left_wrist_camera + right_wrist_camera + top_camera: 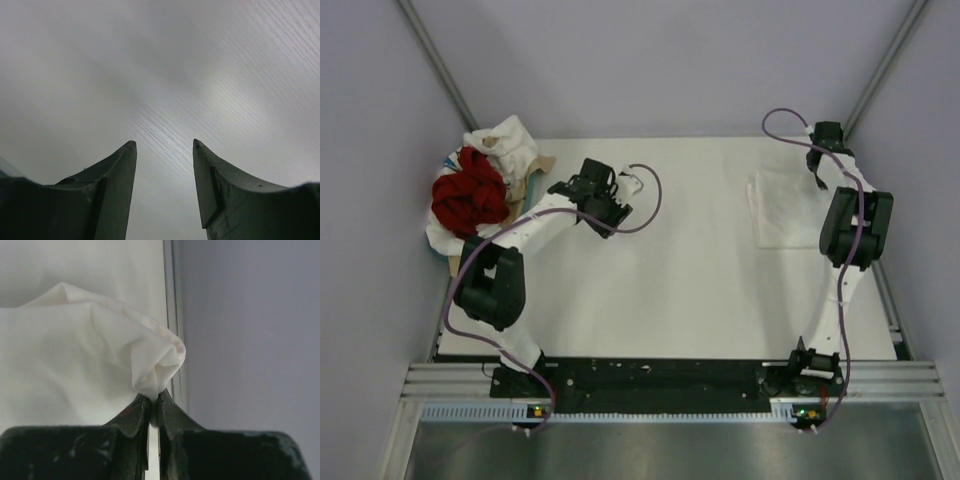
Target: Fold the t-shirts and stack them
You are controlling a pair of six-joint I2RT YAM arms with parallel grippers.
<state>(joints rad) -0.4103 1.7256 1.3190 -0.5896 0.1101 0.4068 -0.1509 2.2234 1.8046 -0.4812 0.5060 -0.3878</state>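
right wrist, claw pinching cropped white t-shirt

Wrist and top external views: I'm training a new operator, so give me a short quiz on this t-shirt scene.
1. True or false: the left jaws hold cloth.
2. The t-shirt pinched in the right jaws is: A red, B white, C striped?
3. Fill in: the heap of red and white t-shirts sits at the table's far ___ corner.
Key: 1 false; 2 B; 3 left.
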